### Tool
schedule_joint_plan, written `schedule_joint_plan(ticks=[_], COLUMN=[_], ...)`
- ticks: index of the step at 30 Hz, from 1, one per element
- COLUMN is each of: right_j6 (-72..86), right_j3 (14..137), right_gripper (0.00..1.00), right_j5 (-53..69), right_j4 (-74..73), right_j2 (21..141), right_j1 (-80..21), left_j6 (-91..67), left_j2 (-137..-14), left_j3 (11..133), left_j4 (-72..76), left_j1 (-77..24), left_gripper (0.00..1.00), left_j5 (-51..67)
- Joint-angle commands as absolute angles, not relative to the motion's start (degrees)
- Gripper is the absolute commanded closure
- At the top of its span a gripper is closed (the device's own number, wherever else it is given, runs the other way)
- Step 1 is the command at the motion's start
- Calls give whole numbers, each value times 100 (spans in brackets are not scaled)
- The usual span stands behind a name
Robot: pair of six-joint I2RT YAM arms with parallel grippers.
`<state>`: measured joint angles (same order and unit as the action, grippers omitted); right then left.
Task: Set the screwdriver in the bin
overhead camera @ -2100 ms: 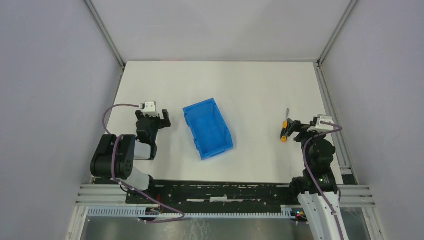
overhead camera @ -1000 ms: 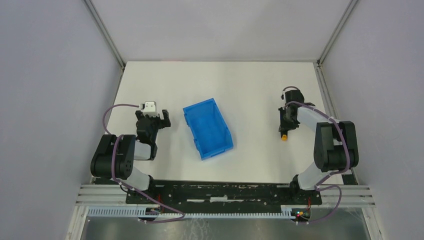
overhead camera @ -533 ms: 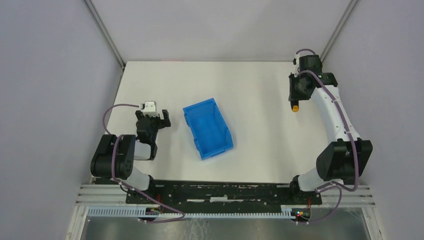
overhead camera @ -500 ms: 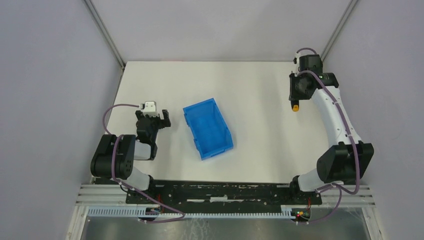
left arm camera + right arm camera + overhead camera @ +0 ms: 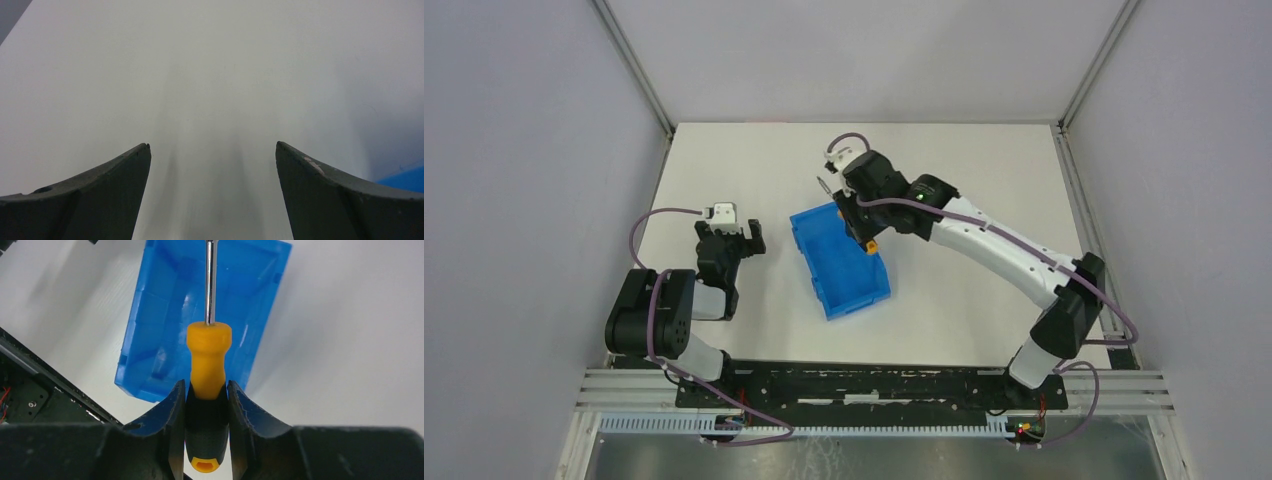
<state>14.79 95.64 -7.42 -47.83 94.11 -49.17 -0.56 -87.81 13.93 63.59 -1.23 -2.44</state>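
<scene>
The right gripper [image 5: 206,390] is clamped on the black end of the screwdriver [image 5: 209,352] handle and holds it above the bin [image 5: 155,315]. The shaft runs roughly along the bin's length toward its far end (so the bin lies below, not off to a side). The right arm reaches leftward across the table, while the left gripper [image 5: 212,150], fingers apart, sits left of the bin.

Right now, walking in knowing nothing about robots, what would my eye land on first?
The bright blue bin in the middle of the white table stands out first. The right arm stretches over its far end, jaws shut on a small orange-and-black screwdriver held above the bin. The left arm sits folded to the bin's left, jaws open and empty.
</scene>
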Motion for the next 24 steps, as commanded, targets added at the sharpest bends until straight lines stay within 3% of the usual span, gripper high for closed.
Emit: schedule_joint_plan(ticks=[1, 14, 19, 24], right_j6=[1570, 1385, 1416, 1426], right_j3=[9458, 7938, 7638, 7829], right_gripper=[100, 100, 77, 45], right_j5=[-960, -1063, -1138, -962], right_j4=[-4348, -2562, -2221, -2377], right_j2=[9911, 11061, 11230, 11131], right_j1=[-5174, -5484, -5487, -5503], left_j6=[-149, -145, -143, -149], left_j2=[-8789, -8791, -8790, -8789], left_j3=[1450, 1450, 1449, 1450], left_j4=[6627, 6627, 6626, 6622], left_j1=[-97, -97, -97, -97], left_gripper=[0, 0, 0, 0], left_j5=[-215, -220, -220, -220])
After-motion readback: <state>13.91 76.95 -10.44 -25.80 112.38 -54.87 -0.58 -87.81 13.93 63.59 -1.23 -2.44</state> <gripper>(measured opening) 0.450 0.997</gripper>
